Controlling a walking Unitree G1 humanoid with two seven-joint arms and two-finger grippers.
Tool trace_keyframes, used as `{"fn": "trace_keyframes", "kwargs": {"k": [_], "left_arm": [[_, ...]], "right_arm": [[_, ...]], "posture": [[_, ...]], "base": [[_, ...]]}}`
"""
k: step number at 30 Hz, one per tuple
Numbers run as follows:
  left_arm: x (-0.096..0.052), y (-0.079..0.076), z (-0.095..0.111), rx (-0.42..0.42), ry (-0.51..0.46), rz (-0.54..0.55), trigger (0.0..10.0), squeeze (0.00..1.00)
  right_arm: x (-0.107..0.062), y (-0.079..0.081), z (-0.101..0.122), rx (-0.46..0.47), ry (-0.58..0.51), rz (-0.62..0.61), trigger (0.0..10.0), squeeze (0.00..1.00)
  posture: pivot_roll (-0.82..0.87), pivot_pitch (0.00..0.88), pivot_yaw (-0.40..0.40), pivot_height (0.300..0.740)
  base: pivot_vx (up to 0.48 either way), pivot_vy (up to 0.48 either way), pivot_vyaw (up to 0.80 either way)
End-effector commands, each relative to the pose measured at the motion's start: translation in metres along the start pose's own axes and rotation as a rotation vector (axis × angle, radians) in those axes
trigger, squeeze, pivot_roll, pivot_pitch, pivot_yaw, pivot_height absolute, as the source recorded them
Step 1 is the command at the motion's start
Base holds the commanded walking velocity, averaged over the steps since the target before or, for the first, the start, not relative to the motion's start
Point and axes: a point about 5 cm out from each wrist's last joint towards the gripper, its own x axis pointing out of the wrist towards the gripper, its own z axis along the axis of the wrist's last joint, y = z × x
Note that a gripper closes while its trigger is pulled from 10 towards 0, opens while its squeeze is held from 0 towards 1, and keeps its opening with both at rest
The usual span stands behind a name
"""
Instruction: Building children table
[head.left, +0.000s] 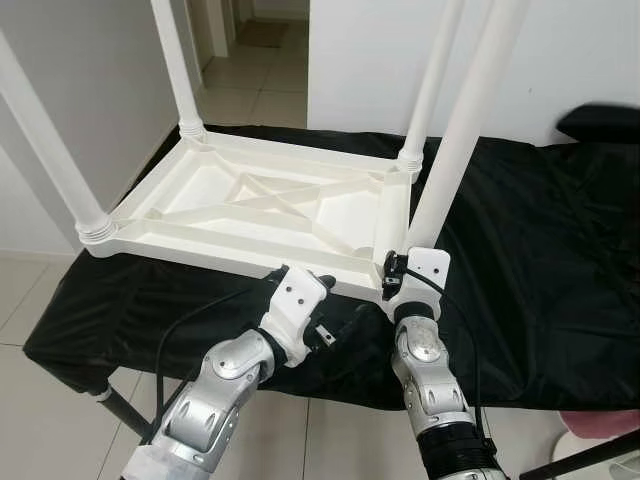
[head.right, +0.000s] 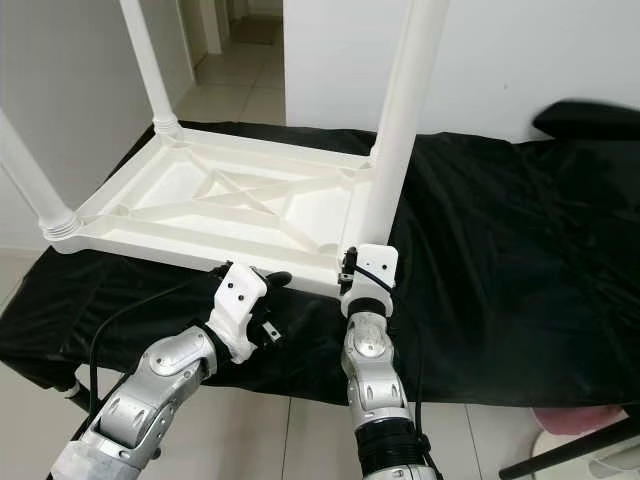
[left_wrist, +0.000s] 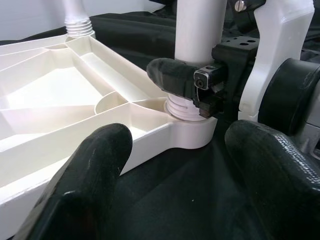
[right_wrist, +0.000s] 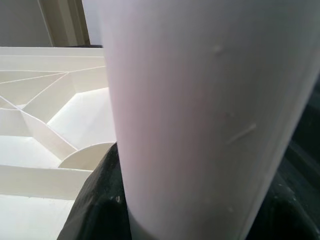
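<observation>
Tabletop (head.left: 250, 205) lies upside down on the black cloth (head.left: 530, 250), set back from its near edge. Four legs up: three seated at the far-left, far-right and near-left corners. Right gripper (left_wrist: 192, 82) is clamped on the fourth leg (head.left: 450, 150) just above its threaded base in the near-right corner socket. Left gripper (head.left: 300, 285) sits at the top's near edge, fingers wide, holding nothing.

Step looks like seating or tightening that last leg. Next probably calls for twisting until the threads disappear; left could brace the top against rotation.

Watch: the right wrist is tight against the corner, with little room to rotate. Black cushion (head.left: 600, 122) at far right, well clear.
</observation>
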Motion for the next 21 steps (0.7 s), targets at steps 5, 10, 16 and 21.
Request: {"fn": "trace_keyframes", "kwargs": {"k": [5, 10, 16, 21], "left_arm": [[0.0, 0.002, 0.002, 0.006, 0.002, 0.004, 10.0, 0.0], [0.0, 0.001, 0.001, 0.014, 0.006, 0.005, 10.0, 0.0], [0.0, -0.003, 0.002, 0.033, -0.007, -0.002, 10.0, 0.0], [0.001, -0.002, 0.003, 0.037, -0.02, 0.011, 10.0, 0.0]], "right_arm": [[-0.009, 0.004, -0.009, 0.088, 0.054, 0.024, 10.0, 0.07], [-0.01, 0.0, -0.009, 0.126, 0.057, 0.047, 10.0, 1.0], [-0.01, -0.01, -0.001, 0.112, 0.005, 0.129, 10.0, 1.0], [-0.008, -0.016, 0.002, 0.078, -0.028, 0.251, 10.0, 0.0]], "posture": [[0.02, 0.011, 0.018, 0.74], [0.02, 0.006, 0.014, 0.74], [0.02, 0.0, -0.004, 0.74], [0.02, 0.0, -0.016, 0.74]], "base": [[0.0, 0.0, 0.0], [0.0, 0.0, 0.0], [0.0, 0.0, 0.0], [0.0, 0.0, 0.0]]}}
